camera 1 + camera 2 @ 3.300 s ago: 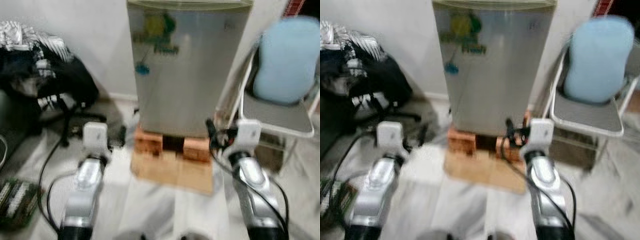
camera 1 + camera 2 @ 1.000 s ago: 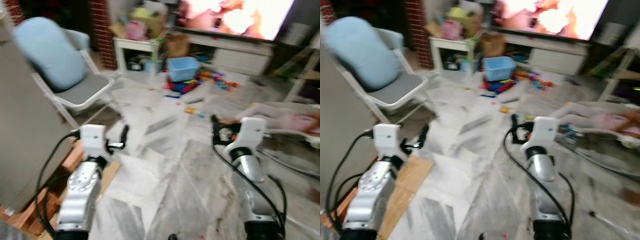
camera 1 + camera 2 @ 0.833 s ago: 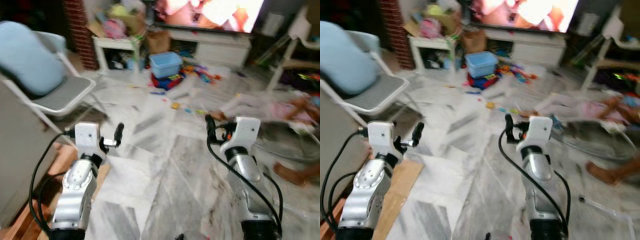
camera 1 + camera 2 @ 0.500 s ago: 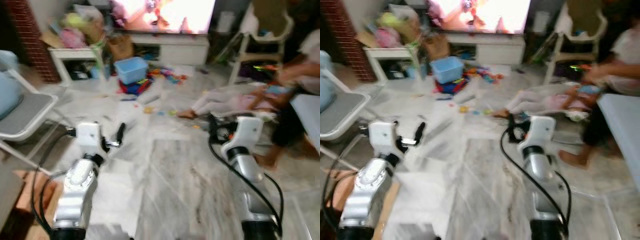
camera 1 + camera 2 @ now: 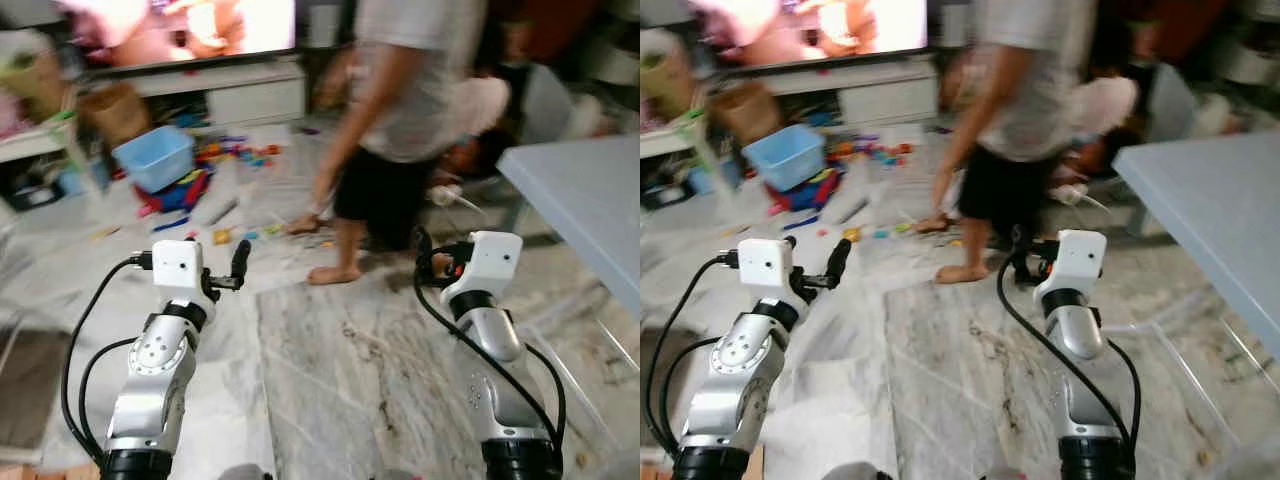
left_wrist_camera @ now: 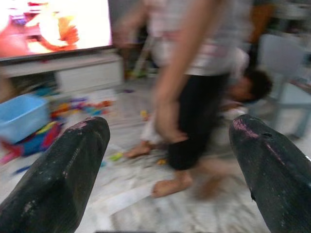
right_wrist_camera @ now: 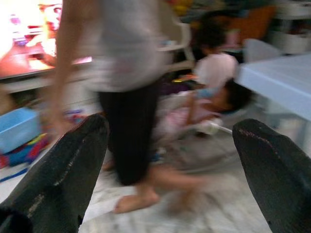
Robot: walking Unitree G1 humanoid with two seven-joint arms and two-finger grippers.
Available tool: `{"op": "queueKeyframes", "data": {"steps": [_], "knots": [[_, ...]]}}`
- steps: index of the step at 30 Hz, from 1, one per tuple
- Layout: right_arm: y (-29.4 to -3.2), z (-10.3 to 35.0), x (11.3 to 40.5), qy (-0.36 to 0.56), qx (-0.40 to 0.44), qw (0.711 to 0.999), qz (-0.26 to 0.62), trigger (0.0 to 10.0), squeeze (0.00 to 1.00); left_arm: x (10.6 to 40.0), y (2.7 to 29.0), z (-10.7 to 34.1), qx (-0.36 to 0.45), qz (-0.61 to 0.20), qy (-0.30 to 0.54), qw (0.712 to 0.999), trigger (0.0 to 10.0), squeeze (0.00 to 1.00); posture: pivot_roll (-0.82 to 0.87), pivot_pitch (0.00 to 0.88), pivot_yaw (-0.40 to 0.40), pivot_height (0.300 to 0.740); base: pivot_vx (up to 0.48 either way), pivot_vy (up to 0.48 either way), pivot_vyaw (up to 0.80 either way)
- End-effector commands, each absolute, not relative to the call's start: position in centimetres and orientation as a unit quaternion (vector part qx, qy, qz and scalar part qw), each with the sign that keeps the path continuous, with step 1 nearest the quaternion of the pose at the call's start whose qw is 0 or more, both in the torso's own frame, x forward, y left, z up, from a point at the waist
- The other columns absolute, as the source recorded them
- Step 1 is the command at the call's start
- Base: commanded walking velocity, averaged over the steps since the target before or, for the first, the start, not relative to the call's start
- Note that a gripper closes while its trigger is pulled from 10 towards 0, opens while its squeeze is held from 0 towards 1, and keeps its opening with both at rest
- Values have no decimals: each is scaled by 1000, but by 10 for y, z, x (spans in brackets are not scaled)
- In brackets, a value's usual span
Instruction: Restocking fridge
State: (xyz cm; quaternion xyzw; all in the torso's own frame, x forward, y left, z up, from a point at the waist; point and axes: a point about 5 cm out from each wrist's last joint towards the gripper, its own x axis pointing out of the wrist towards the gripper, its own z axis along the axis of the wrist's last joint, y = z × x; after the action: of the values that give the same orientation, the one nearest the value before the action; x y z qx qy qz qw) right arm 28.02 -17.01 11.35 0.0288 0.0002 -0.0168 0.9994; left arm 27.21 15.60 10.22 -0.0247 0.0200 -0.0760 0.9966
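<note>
Fridge: where it stands cannot be told. The left gripper [image 6: 170,128] and right gripper [image 7: 171,127] hang above the marble floor [image 5: 330,380] just in front of a blurred standing person [image 5: 400,110], each spread wide and empty. A blue bin [image 5: 155,157] lies to the person's left and a pale blue table [image 5: 580,190] to the right. Behind the person is what may be a child [image 7: 214,73].

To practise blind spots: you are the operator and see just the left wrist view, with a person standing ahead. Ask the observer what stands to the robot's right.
Observer: A light blue table stands on the robot's right, beyond the right arm.
Operator: Is the right gripper carrying anything?
Observer: No. The right gripper is open, with nothing between its fingers.
</note>
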Motion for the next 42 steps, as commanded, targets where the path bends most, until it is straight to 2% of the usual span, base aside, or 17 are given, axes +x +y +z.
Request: {"op": "queueKeyframes", "data": {"steps": [1, 6, 14, 17, 27, 32, 42], "knots": [[-176, 117, 281, -6, 24, 999, -28, 10000, 0, 273, 149, 103, -23, -85, 18, 996, 10000, 0, -7, 0, 25, 740, 0, 0, -800], [-178, 127, 283, -22, 28, 999, -38, 10000, 0, 280, 151, 111, -19, -84, 10, 996, 10000, 0, -25, 0, 40, 740, 0, 0, -671], [-185, 143, 280, -44, 31, 997, -56, 10000, 0, 287, 157, 114, -8, -88, 11, 996, 10000, 0, -53, 0, 72, 740, 0, 0, 0], [-194, 138, 278, -38, 30, 996, -80, 10000, 0, 287, 154, 112, 22, -107, 8, 994, 10000, 0, -49, 0, 85, 740, 0, 0, 0], [-192, 146, 286, -49, 15, 996, -71, 10000, 0, 293, 148, 113, 13, -113, 4, 993, 10000, 0, -58, 0, 75, 740, 0, 0, 0], [-190, 143, 284, -43, 16, 996, -75, 10000, 0, 287, 145, 116, -4, -135, -5, 991, 10000, 0, -56, 0, 79, 740, 0, 0, 0], [-189, 141, 278, -41, 17, 996, -80, 10000, 0, 288, 139, 117, -14, -167, -5, 986, 10000, 0, -73, 0, 93, 740, 349, 0, -800]]}}
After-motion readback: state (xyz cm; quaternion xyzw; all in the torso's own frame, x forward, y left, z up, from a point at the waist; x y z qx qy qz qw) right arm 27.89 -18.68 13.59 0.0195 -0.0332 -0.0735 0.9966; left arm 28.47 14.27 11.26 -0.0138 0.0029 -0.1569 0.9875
